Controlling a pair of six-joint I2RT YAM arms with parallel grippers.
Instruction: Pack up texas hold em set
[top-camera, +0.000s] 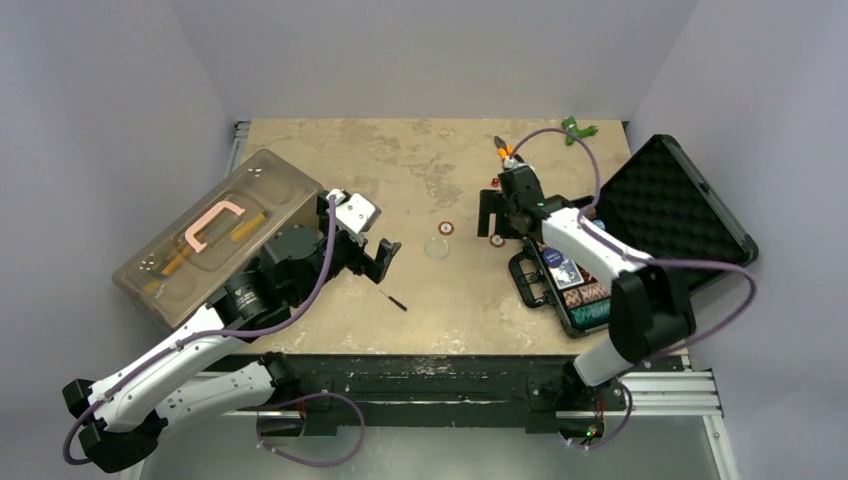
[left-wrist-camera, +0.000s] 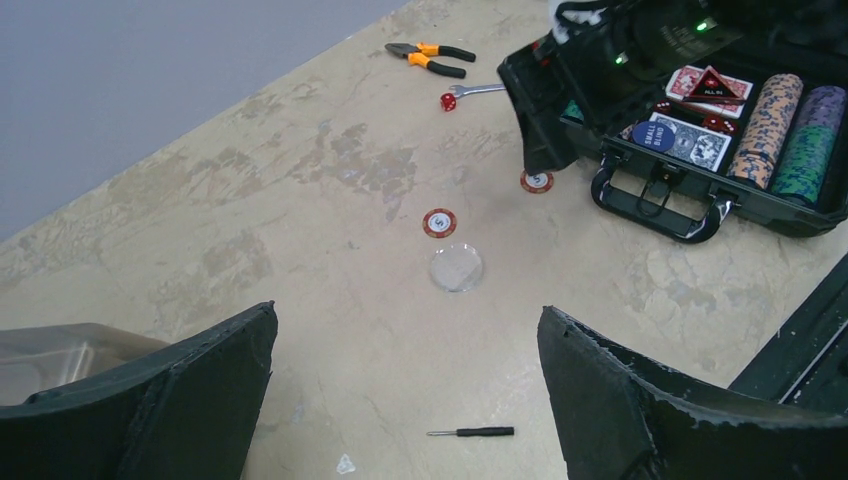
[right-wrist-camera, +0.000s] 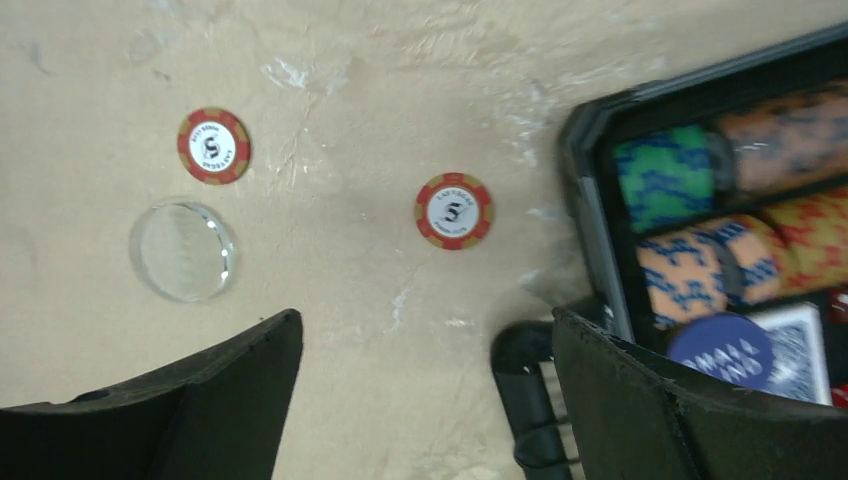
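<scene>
Red chip (right-wrist-camera: 453, 211) just off case (right-wrist-camera: 588, 190) edge, second chip (right-wrist-camera: 213, 146) and clear disc (right-wrist-camera: 183, 252) on open bench (right-wrist-camera: 400, 60); left jaws and right jaws both apart, empty.

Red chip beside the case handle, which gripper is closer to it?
Right. The right gripper hangs open almost over the red chip; the left gripper sits farther off, beyond the clear disc.

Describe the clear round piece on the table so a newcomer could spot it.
Find the open black case at the table's right. Left of it lie two red chips; the clear disc sits beside the farther one. It alone is see-through, without print.
</scene>
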